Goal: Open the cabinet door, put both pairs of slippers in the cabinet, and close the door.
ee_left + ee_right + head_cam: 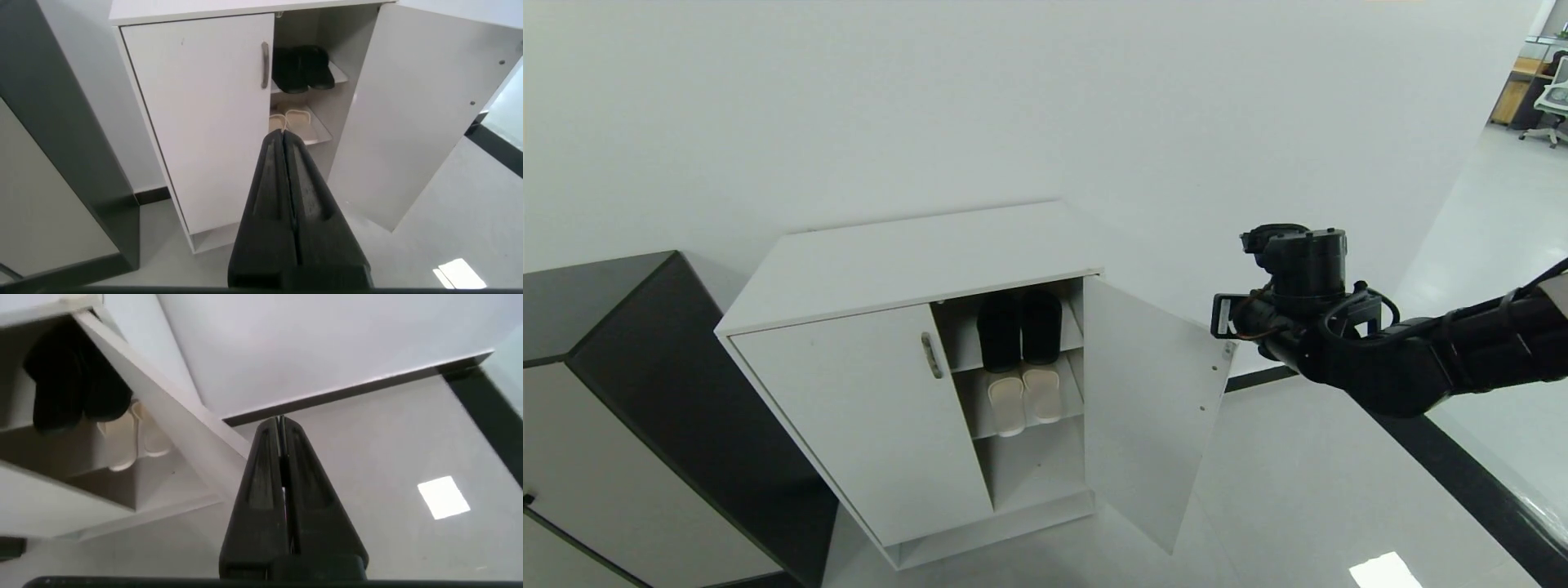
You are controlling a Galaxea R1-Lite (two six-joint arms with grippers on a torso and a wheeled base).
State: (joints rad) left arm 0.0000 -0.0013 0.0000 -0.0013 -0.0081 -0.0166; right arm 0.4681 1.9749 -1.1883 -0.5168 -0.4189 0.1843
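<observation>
Beside the open door (1152, 408), the right gripper (282, 423) is held with jaws together (slippers (1001, 335) already shelved inside); the door, judged light and free-swinging, is best pushed at its outer face.

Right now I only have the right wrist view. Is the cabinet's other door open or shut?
Observer: Shut. In the head view the left door sits flush with the cabinet, and its handle is at the inner edge.
Operator: The open door hides part of the beige pair from me. Are both slippers in?
Observer: Yes. The beige pair lies side by side on the middle shelf, directly under the black pair.
Operator: And the left arm?
Observer: In the left wrist view its jaws are shut. They point at the cabinet front near the handle and are well clear of it.
</observation>
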